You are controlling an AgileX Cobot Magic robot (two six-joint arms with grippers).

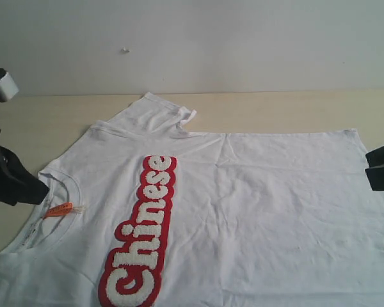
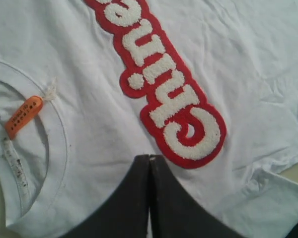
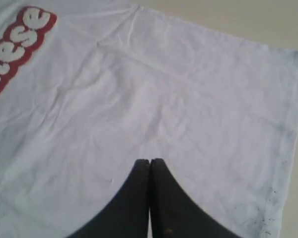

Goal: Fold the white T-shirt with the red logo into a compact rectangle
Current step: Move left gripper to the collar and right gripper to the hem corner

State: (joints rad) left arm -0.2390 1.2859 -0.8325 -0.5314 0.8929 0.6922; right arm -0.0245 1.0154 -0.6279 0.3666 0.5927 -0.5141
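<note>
The white T-shirt (image 1: 256, 211) lies spread flat on the table, neck to the left and hem to the right. Its red logo (image 1: 144, 233) with fluffy white "Chinese" letters runs across the chest. An orange neck tag (image 1: 57, 210) sits inside the collar. My left gripper (image 1: 41, 190) hovers at the collar edge, shut with nothing between its fingers; in the left wrist view its tips (image 2: 150, 157) hang over the cloth near the logo (image 2: 164, 84). My right gripper (image 1: 369, 169) is at the hem side, shut and empty, over plain cloth (image 3: 188, 99).
The far sleeve (image 1: 160, 112) is spread out toward the back. The pale wooden table (image 1: 275, 109) shows behind the shirt, with a white wall beyond it. A grey arm part (image 1: 0, 84) sits at the far left.
</note>
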